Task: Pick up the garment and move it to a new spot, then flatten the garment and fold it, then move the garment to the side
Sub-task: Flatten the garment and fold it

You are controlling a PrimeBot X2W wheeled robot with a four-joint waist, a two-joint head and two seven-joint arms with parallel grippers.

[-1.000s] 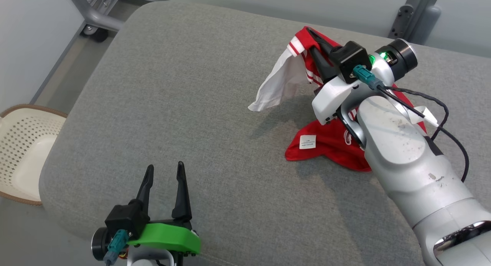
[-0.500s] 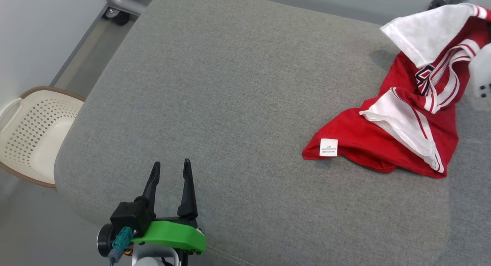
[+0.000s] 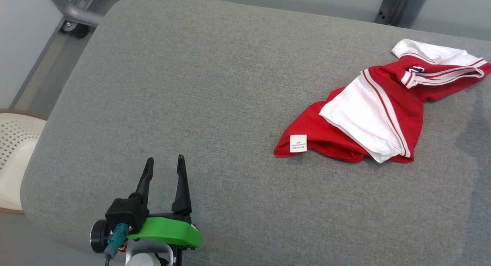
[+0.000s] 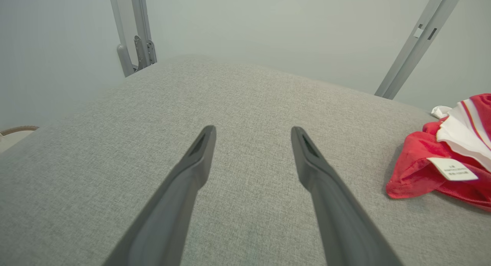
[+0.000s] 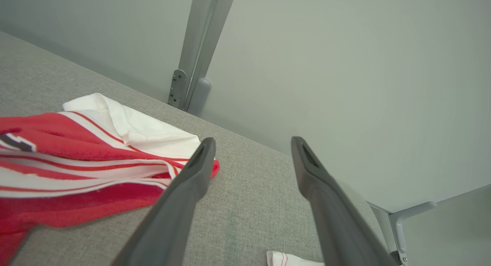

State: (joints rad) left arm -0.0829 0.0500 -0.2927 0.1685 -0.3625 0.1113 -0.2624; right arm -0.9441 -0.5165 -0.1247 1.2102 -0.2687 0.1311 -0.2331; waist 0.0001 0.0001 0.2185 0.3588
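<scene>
The red and white cloth garment (image 3: 379, 120) lies loose and crumpled on the right part of the big grey fabric cushion (image 3: 215, 86). Nothing holds it. Its long way runs on a slant in the head view: the low end is the red corner with a small white tag (image 3: 298, 143), nearer the robot, and the high end is the white and striped part, farther away and to the right. That far end reaches the right edge of the head view. A white panel with red stripes lies folded over the red middle.

The left gripper (image 3: 165, 159) sits low at the near left part of the cushion. Its two dark fingers are spread apart with nothing between them. In the left wrist view the tag corner of the garment is off to the right, well apart from the fingers.

The right gripper (image 5: 253, 140) is spread wide too and holds nothing. It is by the far right end of the garment – the white tip lies just beside one finger, but I cannot tell if they touch.

A wide bare stretch of cushion lies between the left gripper and the garment. The cushion's round left edge is near a cream plastic basket with holes (image 3: 11, 158) on the floor. A grey metal post (image 3: 391, 7) stands behind the far edge.
</scene>
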